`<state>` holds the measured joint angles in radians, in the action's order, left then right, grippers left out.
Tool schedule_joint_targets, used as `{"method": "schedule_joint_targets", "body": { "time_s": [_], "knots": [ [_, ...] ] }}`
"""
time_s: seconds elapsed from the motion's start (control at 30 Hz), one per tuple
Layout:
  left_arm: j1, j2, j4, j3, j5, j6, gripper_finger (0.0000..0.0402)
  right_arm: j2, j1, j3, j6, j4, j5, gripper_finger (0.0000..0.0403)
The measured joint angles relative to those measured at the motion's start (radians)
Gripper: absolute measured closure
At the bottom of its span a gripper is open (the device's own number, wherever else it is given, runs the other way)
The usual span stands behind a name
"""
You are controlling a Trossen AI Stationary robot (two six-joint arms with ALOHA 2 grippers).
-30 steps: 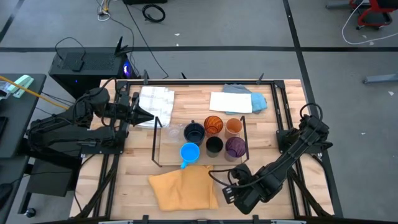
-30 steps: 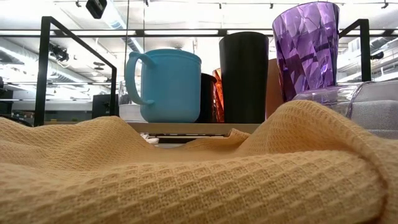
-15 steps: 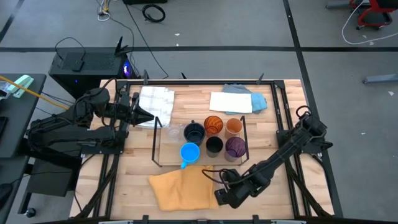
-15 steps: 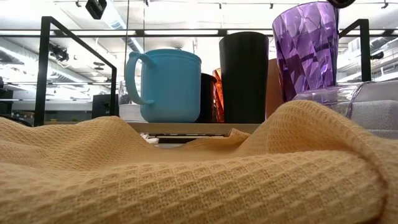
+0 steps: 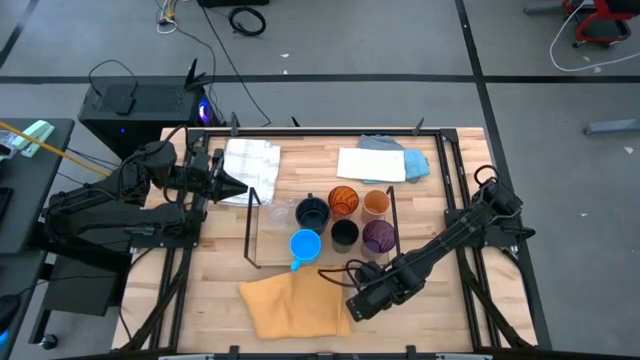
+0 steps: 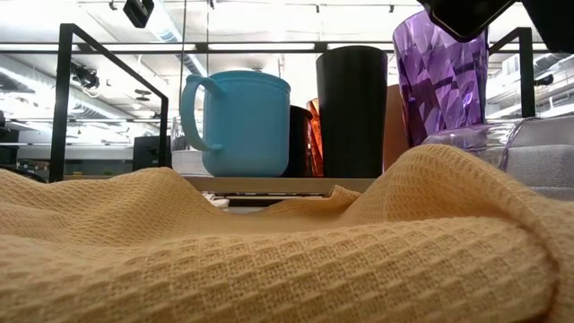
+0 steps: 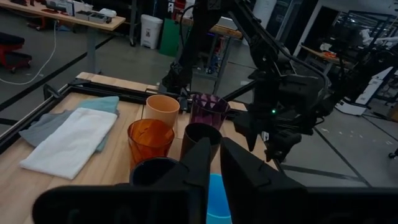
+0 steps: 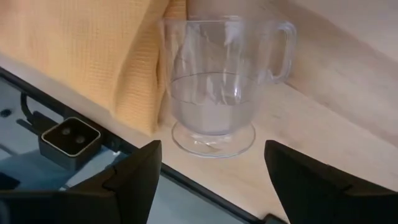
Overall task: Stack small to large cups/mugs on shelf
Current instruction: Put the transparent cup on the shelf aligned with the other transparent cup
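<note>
The shelf (image 5: 268, 240) carries the blue handled mug (image 5: 305, 245), navy mug (image 5: 312, 212), two orange cups (image 5: 343, 200), black cup (image 5: 344, 233), purple cup (image 5: 378, 236) and a small clear glass (image 5: 280, 212). A clear glass mug (image 8: 214, 87) stands by its foot on the table near the near edge, beside the yellow cloth (image 5: 295, 305). My right gripper (image 8: 211, 186) is open above it, a finger on either side and apart from it. In the high view the gripper (image 5: 362, 300) covers this mug. My left gripper (image 5: 238, 187) waits shut, left of the shelf.
A white cloth (image 5: 248, 158) and a white and blue cloth (image 5: 385, 162) lie on the far side of the table. The black table frame runs along the near edge, with a small camera box (image 8: 68, 138) just past the glass mug. The shelf's upright wire loops (image 6: 63, 90) stand at its ends.
My right gripper has moved a little toward the table's left and far edges, closer to the shelf, with its arm stretching out straighter. It now shows as a dark shape in the low view's top right corner. The cups and cloths have stayed put.
</note>
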<state>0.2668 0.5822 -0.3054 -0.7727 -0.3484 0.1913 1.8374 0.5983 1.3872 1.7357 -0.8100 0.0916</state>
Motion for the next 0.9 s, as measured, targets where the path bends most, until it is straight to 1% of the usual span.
{"method": "schedule_joint_targets", "body": {
  "time_s": [0.3,0.4,0.57,0.67,0.9],
  "knots": [
    [0.000,0.000,0.000,0.000,0.000,-0.002,0.0362,0.000,-0.007,0.000,-0.016,0.007,-0.022,0.0119],
    [0.000,0.000,0.000,0.000,0.000,-0.002,0.0358,0.000,-0.008,0.000,-0.064,0.050,-0.057,0.0124],
    [0.000,0.000,0.000,0.000,0.000,-0.004,0.0354,0.000,-0.007,0.000,-0.054,0.087,-0.143,0.0127],
    [0.000,0.000,0.000,0.000,0.000,-0.003,0.0355,0.000,-0.010,0.000,-0.046,0.079,-0.162,0.0127],
    [0.000,0.000,-0.001,0.000,0.000,-0.001,0.0362,0.000,-0.014,0.000,-0.035,-0.013,-0.162,0.0131]
  ]
}}
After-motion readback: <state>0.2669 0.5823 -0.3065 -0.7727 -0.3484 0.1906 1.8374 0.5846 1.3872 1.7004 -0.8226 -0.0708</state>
